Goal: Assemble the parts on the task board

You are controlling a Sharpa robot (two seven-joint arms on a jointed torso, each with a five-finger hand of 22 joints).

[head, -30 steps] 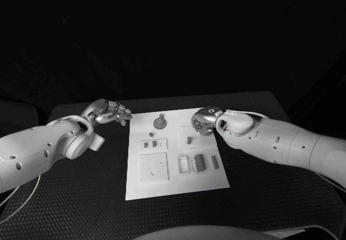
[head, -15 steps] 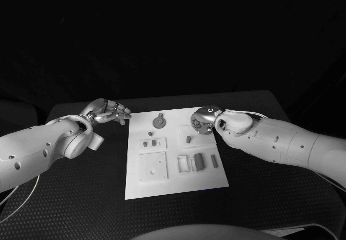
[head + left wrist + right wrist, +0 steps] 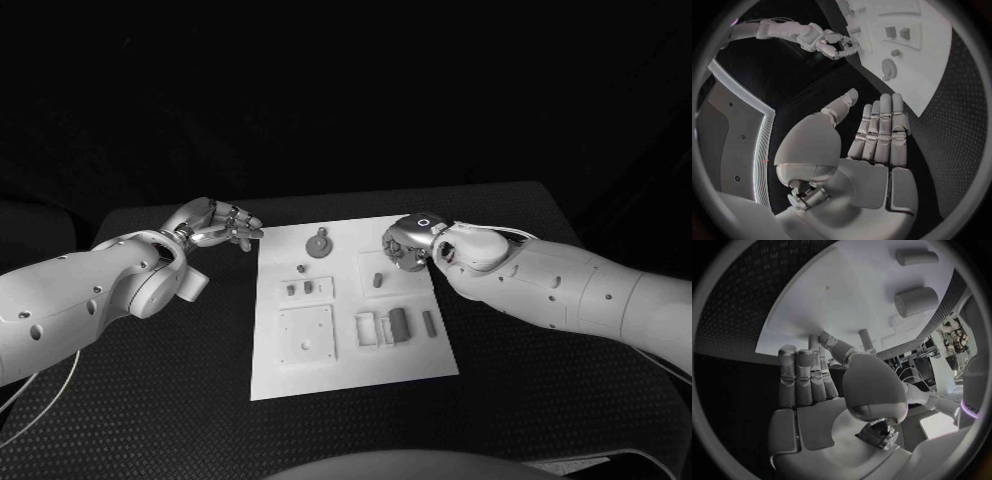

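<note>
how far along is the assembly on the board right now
Early, by the look of it. Done: nothing plainly; whether any part is seated cannot be told. In hand: a small grey peg, in the right hand. The left hand is off the task board beside its far left corner, fingers spread and empty; the right hand hovers over the far right part of the board, fingers curled in, holding a small peg against the thumb. Left: several small parts, such as the round piece and the cylinders, lie ungrasped.

The white task board lies flat mid-table, small grey parts seemingly seated in it.
</note>
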